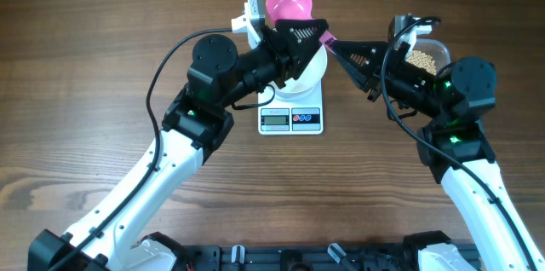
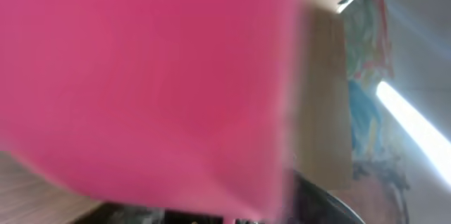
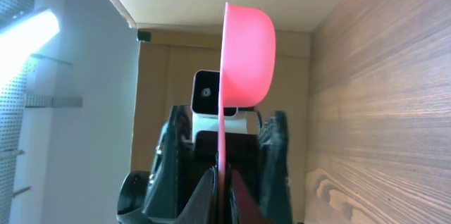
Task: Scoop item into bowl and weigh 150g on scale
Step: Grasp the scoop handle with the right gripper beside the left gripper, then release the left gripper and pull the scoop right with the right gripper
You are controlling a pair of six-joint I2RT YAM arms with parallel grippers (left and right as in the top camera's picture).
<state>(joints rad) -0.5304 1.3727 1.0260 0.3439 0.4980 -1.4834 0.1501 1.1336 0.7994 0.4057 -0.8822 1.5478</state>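
Pink scoop (image 3: 246, 48) in sideways right end effector (image 3: 222, 176)

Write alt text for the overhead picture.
Two robot arms meet over a white scale, the right arm's jaws shut on the handle of a pink scoop by the white bowl on it. A tub of beans sits far right.
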